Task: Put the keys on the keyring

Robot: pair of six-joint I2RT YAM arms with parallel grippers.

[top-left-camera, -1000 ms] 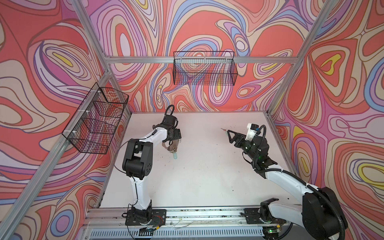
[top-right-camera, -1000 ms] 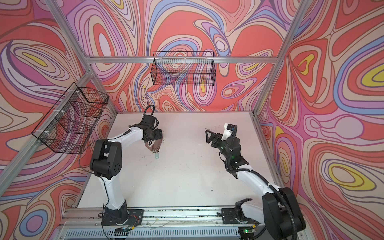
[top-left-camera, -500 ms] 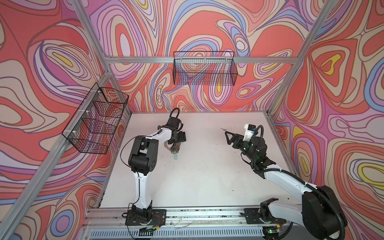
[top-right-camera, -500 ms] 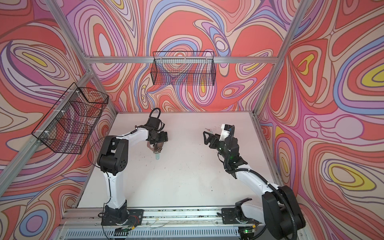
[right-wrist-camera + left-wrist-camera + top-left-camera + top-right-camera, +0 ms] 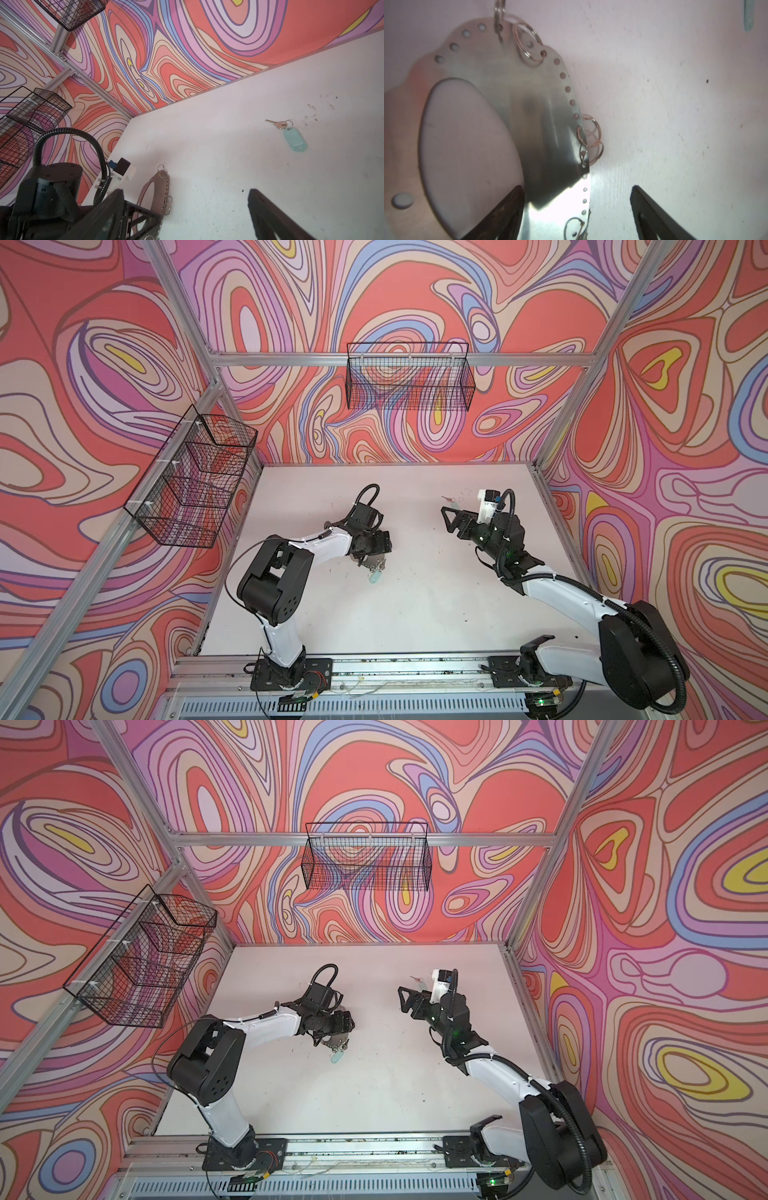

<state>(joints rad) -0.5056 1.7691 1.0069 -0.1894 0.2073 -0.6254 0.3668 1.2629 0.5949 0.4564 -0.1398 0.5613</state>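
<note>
The keyring point(image 5: 372, 563) is a flat oval metal plate lying on the white table left of centre, also visible in the right wrist view point(image 5: 164, 187). In the left wrist view the keyring point(image 5: 542, 116) carries small wire loops point(image 5: 527, 45) along its holed rim. My left gripper point(image 5: 576, 188) is open astride its rim, one finger point(image 5: 506, 212) over the oval hole, the other outside. A mint tag point(image 5: 375, 576) lies by the plate. A second of the keys point(image 5: 278, 124), with a mint tag point(image 5: 295, 139), lies at the back right. My right gripper point(image 5: 185, 191) is open and empty.
Two black wire baskets hang on the walls, one at the back point(image 5: 409, 377) and one on the left point(image 5: 193, 481). An aluminium rail point(image 5: 374, 668) runs along the table's front edge. Small dark specks dot the table point(image 5: 415, 614).
The left arm's elbow has shifted and its gripper has moved across over the keyring. The right gripper has drifted slightly to the left. Both grippers stay open.
</note>
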